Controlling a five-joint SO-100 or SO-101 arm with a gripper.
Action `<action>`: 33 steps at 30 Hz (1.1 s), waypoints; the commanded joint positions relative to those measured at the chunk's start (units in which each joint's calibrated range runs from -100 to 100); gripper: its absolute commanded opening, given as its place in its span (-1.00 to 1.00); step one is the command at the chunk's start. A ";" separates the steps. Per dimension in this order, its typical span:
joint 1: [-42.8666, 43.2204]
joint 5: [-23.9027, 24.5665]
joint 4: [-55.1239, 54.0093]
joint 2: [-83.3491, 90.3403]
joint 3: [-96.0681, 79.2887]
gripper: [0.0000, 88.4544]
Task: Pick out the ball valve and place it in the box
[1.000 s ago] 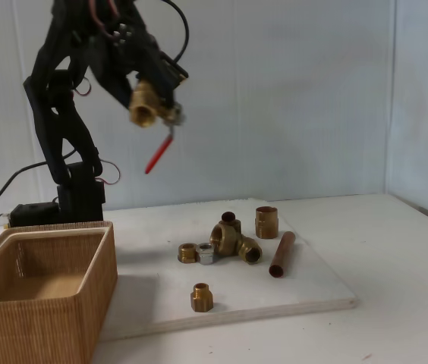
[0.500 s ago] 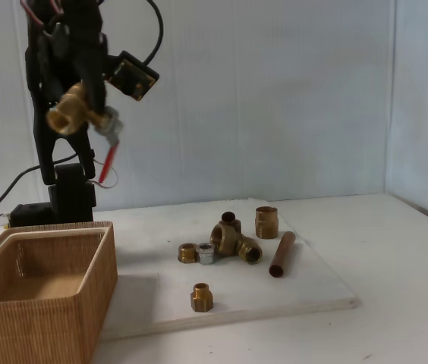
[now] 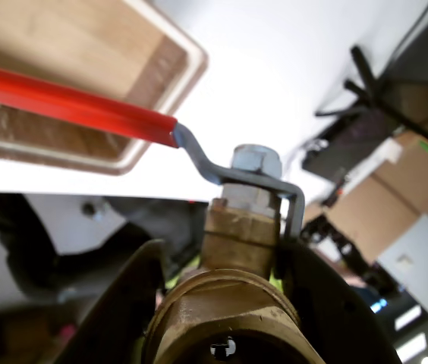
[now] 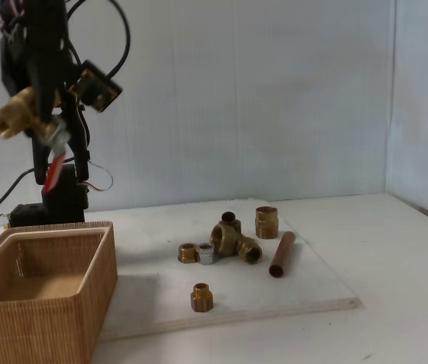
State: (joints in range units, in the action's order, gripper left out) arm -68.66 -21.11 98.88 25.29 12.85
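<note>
The gripper (image 4: pixel 30 114) clamped 1 valve (image 4: pixel 18 115) high above 1 box (image 4: pixel 43 299). On 1 board (image 4: pixel 305 292) lay 1 tube (image 4: pixel 281 254) and 6 fittings (image 4: pixel 236 243).

ball valve (image 3: pixel 233 303) brass, dull sheen, glossy red lever; box (image 4: pixel 43 299) ribbed tan wicker; copper tube (image 4: pixel 281 254) matt brown

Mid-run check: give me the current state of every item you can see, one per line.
Ball valve: gripped, held high above the box, red handle hanging down.
Gripper: shut on the valve body.
Box: open, empty.
Copper tube: lying on the white board.
Tee fitting: resting on the board.
</note>
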 commanded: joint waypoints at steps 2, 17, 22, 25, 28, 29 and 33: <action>-1.90 -2.70 0.34 2.14 -2.20 -0.84; -3.67 -4.67 -10.59 2.14 -16.91 -0.85; -3.82 -5.60 -12.23 2.14 -21.69 -0.85; -4.85 -5.55 -14.38 2.14 -24.13 -0.85; -5.00 -5.55 -15.84 2.14 -26.20 -0.85; -5.00 -5.55 -16.36 2.14 -27.02 -0.85; -5.00 -5.55 -18.08 2.40 -30.36 -0.85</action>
State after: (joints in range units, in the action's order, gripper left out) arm -73.10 -26.69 82.72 25.29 -17.57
